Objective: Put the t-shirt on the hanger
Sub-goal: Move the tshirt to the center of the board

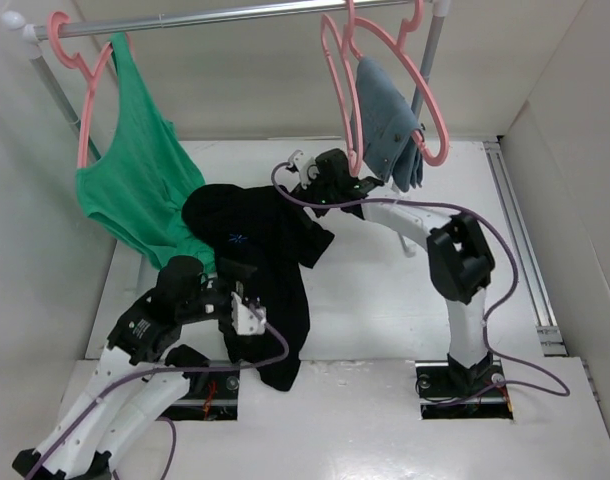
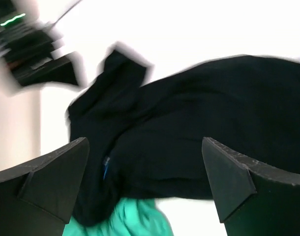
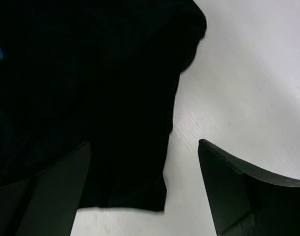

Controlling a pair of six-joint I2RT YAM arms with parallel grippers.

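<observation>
The black t-shirt lies crumpled on the white table, its blue logo facing up. A pink hanger hangs on the rail at the back right, beside the one with the grey-blue cloth. My left gripper is open over the shirt's near part. In the left wrist view the shirt lies beyond the open gripper, which holds nothing. My right gripper is open at the shirt's far right edge. In the right wrist view a shirt edge lies under the open gripper.
A green tank top hangs on a pink hanger at the left, and its hem touches the shirt. A grey-blue cloth hangs on a pink hanger. A metal rail spans the back. White walls enclose the table.
</observation>
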